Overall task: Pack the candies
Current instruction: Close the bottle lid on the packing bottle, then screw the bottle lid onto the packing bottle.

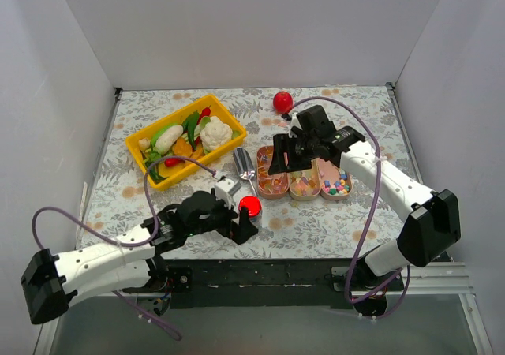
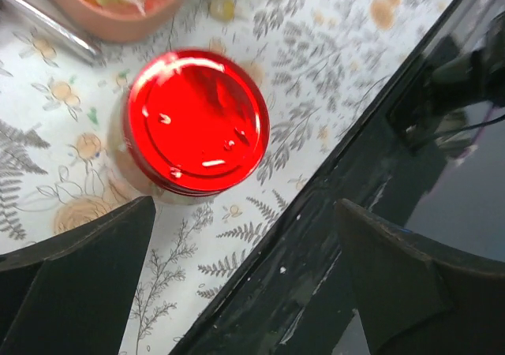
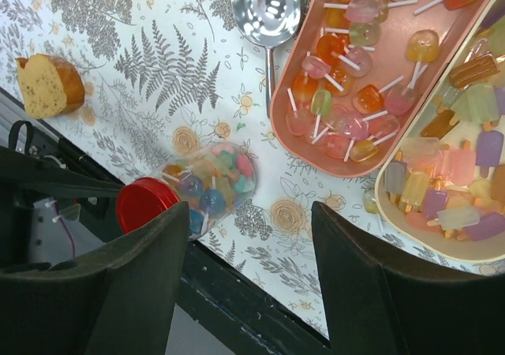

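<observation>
- Since the red-lidded jar (image 2: 197, 122) stands so near the front edge of the worktop (image 1: 316, 229), I'd say a bump is the big risk. The left hand (image 2: 245, 209) is spread wide and holds nothing, with a finger on either side just short of the jar. One sloppy sideways swing could tip it or send it over.
- The right hand (image 3: 251, 213) hovers above, also wide and empty. If it drops carelessly, it could clip the lid or the pink tray (image 3: 331, 166) and scatter stuff.
- The candies (image 3: 213, 183) in the jar look like tiny pastel bits pressed against clear walls, with the lid on.
- More sit in the trays: glossy lollipops (image 3: 347, 79) on white sticks in the pink one, and popsicle shapes in the cream tray (image 3: 384, 209).
</observation>
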`<state>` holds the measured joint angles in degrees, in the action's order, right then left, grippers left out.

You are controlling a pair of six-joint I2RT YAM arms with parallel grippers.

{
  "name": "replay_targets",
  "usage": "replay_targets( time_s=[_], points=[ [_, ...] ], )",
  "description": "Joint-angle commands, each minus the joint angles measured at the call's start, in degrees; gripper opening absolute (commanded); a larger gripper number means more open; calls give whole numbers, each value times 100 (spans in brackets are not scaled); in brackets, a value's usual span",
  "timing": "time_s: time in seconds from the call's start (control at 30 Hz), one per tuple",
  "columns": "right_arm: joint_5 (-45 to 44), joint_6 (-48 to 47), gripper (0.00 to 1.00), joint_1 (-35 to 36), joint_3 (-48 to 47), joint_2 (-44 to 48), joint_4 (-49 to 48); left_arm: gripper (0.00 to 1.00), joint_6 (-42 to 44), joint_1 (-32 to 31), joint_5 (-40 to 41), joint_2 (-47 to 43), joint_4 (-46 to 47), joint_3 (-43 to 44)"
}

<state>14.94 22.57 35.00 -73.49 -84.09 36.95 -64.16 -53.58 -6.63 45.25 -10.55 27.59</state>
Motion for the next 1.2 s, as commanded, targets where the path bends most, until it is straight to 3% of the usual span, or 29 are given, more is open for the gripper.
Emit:
replay_targets(
  time_s=[0.0,0.13,0.2,0.53,0.8,1.17],
  points=[
    [369,-86,69,-90,-121,-10,-12,98,-183,-942,1838,458,123,-87],
    [475,-86,69,-169,-130,-46,-117,98,-395,-1154,3086,440,325,-385],
    [536,-68,69,-187,-130,-81,-153,98,-361,-1163,3255,458,561,-439],
    [1221,-402,63,-196,-560,-476,137,98,377,-1181,2800,1266,2582,-1142],
    [1775,-543,56,41,-367,-713,93,98,922,-1216,3115,1495,3401,-1423],
    [1960,-622,56,217,-411,-1013,172,98,1740,-1269,3053,2013,4323,-1450]
  ],
)
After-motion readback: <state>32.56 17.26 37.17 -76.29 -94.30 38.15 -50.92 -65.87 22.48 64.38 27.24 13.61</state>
